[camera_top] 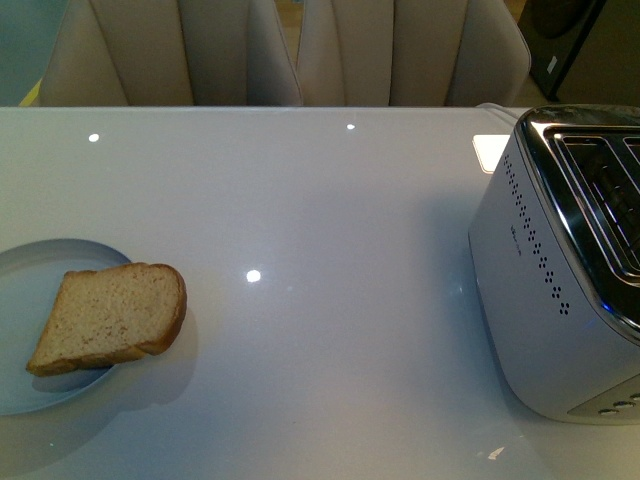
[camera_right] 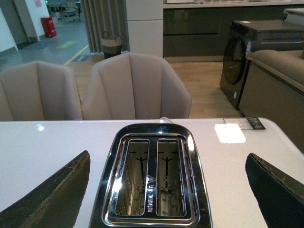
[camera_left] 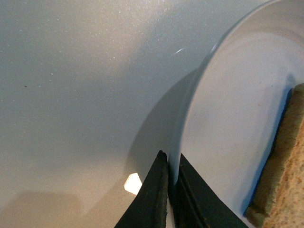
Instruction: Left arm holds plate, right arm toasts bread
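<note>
A pale blue-grey plate (camera_top: 30, 290) lies at the table's left edge in the front view. A slice of brown bread (camera_top: 112, 315) rests on it, its rounded top hanging over the plate's right rim. Neither arm shows in the front view. In the left wrist view my left gripper (camera_left: 172, 164) is shut on the plate (camera_left: 228, 109) rim, with the bread (camera_left: 285, 166) just beyond. The right wrist view shows my right gripper (camera_right: 168, 164) open above the silver toaster (camera_right: 151, 180), whose two slots are empty. The toaster (camera_top: 560, 270) stands at the right of the table.
The white glossy table (camera_top: 320, 200) stretches between plate and toaster. Beige chairs (camera_top: 280, 50) stand behind its far edge. A small white pad (camera_top: 490, 150) lies near the toaster's far corner. A washing machine (camera_right: 259, 52) and a sofa show beyond in the right wrist view.
</note>
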